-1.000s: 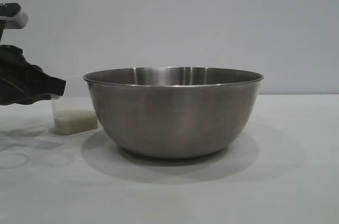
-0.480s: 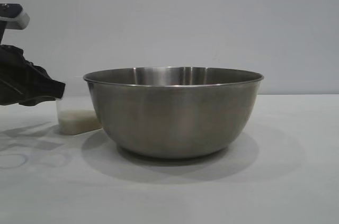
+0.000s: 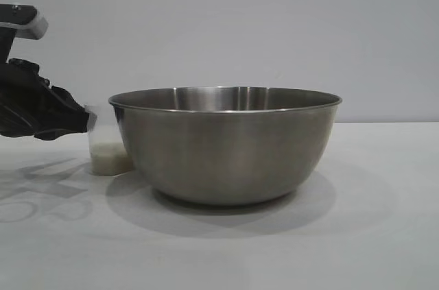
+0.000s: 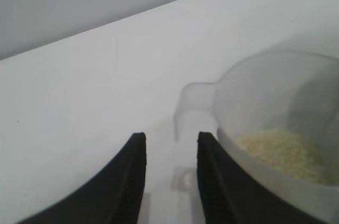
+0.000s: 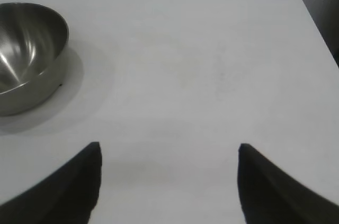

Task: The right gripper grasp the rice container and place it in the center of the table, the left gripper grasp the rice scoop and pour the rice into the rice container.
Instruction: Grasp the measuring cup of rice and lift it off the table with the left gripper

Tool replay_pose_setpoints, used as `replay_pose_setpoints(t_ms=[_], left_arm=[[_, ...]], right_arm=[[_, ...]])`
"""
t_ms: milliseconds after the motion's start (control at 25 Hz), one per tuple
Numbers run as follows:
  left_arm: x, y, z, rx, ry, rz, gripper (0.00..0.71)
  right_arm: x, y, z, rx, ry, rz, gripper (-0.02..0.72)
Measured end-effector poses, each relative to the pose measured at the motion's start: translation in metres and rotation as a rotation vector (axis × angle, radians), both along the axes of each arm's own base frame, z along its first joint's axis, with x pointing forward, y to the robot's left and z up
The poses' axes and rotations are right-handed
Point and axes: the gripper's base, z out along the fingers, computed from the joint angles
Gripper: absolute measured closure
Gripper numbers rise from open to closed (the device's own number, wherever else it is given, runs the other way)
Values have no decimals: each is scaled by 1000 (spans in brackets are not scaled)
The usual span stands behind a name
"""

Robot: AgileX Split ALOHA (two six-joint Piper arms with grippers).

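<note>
The rice container, a large steel bowl, stands on the white table; the right wrist view also has the bowl. The rice scoop, a translucent cup holding rice, stands just left of the bowl, close to its wall. My left gripper is at the scoop's left side, near its rim. In the left wrist view the left gripper is open, with only bare table between its fingers. The loop handle lies just beyond the tips, and the cup with rice sits beside one finger. My right gripper hangs open over bare table, away from the bowl.
A plain grey wall stands behind the table. The table's far corner and edge show in the right wrist view, with wide bare surface between the right gripper and the bowl.
The left gripper has opened and shifted right. The scoop has moved right with it and now stands closer to the bowl. The bowl and right gripper have not moved.
</note>
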Motion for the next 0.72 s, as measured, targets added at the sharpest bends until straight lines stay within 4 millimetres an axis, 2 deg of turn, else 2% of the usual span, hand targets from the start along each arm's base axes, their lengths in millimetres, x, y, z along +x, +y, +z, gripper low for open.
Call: replay_pose_setpoints(t_ms=[480,720], left_arm=[[-1,-2,0,18,-7,-35,467],[7,-3,4,32,-44,-32,467]], right_arm=[[0,0,0,0,0,0,220],[0,0,0,0,0,0,220]])
